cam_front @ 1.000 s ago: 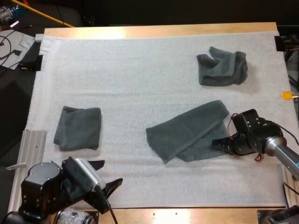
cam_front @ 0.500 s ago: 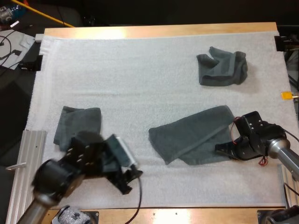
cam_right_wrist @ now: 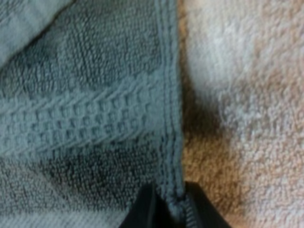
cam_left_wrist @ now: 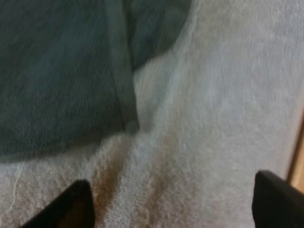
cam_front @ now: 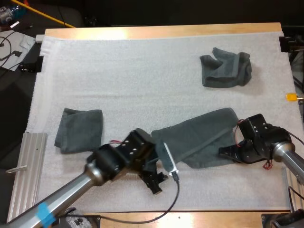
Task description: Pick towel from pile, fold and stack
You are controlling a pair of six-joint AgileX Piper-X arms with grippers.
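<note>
A dark grey-green towel (cam_front: 197, 135) lies half folded on the white mat (cam_front: 142, 76), right of centre. My right gripper (cam_front: 227, 153) is shut on its right edge; in the right wrist view the fingertips (cam_right_wrist: 145, 211) pinch the towel's hem (cam_right_wrist: 170, 118). My left gripper (cam_front: 158, 183) hovers open just before the towel's near-left corner. In the left wrist view its fingers (cam_left_wrist: 76, 206) stand wide apart over bare mat, short of the towel corner (cam_left_wrist: 129, 124).
A folded towel (cam_front: 79, 129) lies at the mat's left. A crumpled towel (cam_front: 225, 66) sits at the far right. A metal rail (cam_front: 26, 166) runs along the mat's near-left side. The wooden table edge (cam_front: 190, 218) lies close on the near side of the left gripper.
My left arm has swung from the lower left corner rightward across the mat to the towel's near-left corner. The right gripper and the towel's right end shifted slightly nearer, then held still.
</note>
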